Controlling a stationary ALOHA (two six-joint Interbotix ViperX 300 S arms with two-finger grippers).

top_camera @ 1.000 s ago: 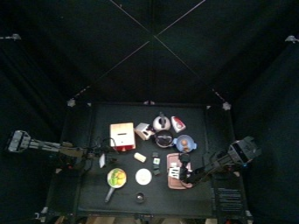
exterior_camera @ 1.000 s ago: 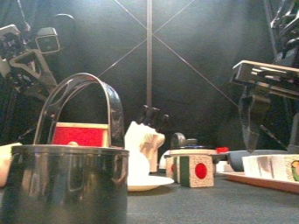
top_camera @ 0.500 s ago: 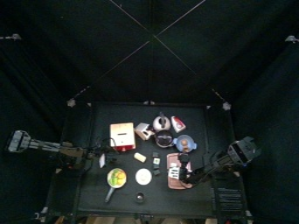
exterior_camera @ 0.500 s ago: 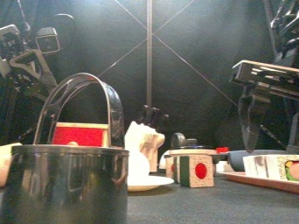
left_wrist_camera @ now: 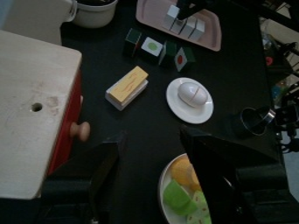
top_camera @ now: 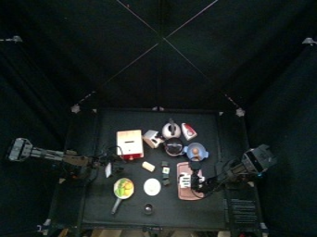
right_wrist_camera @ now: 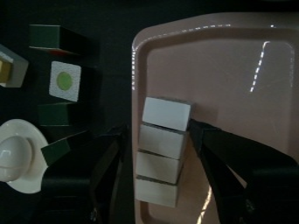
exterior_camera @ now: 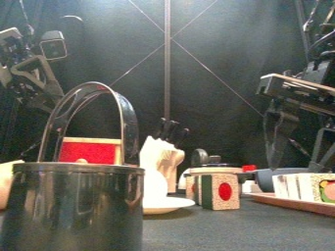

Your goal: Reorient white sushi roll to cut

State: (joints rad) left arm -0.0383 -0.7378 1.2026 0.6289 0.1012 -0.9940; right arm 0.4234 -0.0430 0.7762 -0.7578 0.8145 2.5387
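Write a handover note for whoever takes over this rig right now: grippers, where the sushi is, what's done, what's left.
Right gripper: open, jaws either side of the white sushi roll, not closed on it.
Left gripper: open, holding nothing, resting over the table's left side near a frying pan of food.
Roll: row of white pieces lying on the pink tray, near its edge.
Done: right arm lined up on the roll.
Left: grasp it, reorient it for cutting.
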